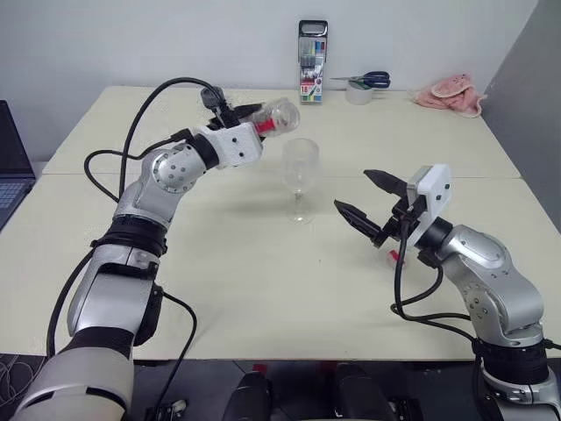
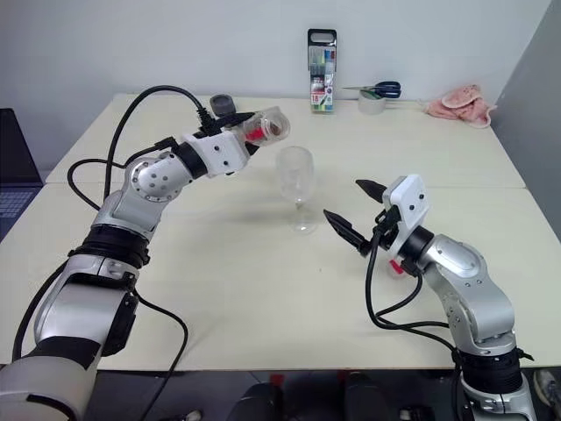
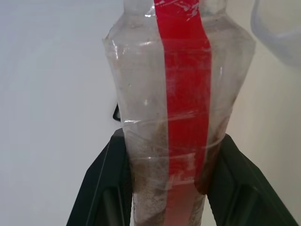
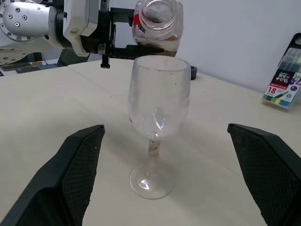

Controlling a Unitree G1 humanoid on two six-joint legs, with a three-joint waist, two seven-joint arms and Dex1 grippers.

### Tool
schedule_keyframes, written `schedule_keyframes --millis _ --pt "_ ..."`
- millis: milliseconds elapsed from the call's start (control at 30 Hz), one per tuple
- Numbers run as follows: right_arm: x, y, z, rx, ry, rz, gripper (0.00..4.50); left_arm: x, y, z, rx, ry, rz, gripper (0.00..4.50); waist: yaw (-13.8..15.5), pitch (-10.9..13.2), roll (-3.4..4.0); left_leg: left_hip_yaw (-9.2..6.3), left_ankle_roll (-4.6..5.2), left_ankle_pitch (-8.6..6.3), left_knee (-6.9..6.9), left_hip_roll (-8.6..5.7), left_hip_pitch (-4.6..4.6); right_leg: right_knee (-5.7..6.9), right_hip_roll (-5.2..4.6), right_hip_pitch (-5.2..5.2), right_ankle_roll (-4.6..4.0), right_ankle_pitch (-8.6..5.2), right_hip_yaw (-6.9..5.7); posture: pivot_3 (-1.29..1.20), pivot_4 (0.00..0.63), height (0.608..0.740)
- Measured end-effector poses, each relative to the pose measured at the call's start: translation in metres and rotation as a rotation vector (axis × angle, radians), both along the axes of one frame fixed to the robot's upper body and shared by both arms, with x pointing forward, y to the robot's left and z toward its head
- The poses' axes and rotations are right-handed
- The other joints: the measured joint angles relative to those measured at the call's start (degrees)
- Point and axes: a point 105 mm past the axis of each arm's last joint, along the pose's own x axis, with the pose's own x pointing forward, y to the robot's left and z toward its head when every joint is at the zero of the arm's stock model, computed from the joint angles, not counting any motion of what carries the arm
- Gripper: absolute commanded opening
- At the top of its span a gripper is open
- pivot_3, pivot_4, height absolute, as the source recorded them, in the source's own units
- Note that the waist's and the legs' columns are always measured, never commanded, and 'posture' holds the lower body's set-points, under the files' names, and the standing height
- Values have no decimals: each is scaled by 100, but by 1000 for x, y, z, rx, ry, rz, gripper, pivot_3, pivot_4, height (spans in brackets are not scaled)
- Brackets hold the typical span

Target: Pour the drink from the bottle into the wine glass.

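My left gripper [image 1: 248, 118] is shut on the bottle [image 1: 276, 116], a clear plastic one with a red label strip [image 3: 181, 94]. The bottle lies almost level, and its open mouth [image 4: 157, 14] hangs just above the rim of the wine glass [image 1: 300, 171]. A little brownish drink [image 4: 157, 47] lies along the bottle's lower side. The glass stands upright on the table [image 1: 263, 289], and its bowl [image 4: 157, 99] looks empty. To the right of the glass my right gripper [image 1: 352, 190] is open, its fingers pointing at the glass without touching it.
A small red cap [image 1: 394, 256] lies on the table under my right gripper. At the far edge stand a marker box [image 1: 312, 62], scissors on a tape roll [image 1: 364, 83] and a pink cloth [image 1: 451, 92]. A laptop [image 1: 9, 167] sits at the far left.
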Motion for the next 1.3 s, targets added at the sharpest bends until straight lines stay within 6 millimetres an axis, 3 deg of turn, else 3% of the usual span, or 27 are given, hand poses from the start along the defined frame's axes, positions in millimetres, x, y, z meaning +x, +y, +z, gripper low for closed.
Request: schedule_keyframes --millis 467,700,1000,1300 --pt "-7 0 -10 -10 62 47 4500 5 4 18 159 -157 24 1672 -3 0 0 0 2 -1 2 -2 -3 7 0 -3 0 0 -1 0 150 740" --pt "-8 1 -8 -8 62 49 4500 5 1 17 218 -197 13 1672 -12 0 0 1 1 0 5 -3 -3 10 -1 -4 0 0 0 0 150 740" --pt "-9 4 -11 -10 69 55 4500 6 3 30 245 -264 28 1672 -46 0 -1 12 1 0 15 -7 -17 55 -4 -41 0 0 9 0 150 740" --pt "-9 4 -11 -3 62 56 4500 7 0 31 281 -292 25 1672 -56 0 -1 5 9 -5 80 -11 -52 85 -3 -54 1 0 7 0 150 740"
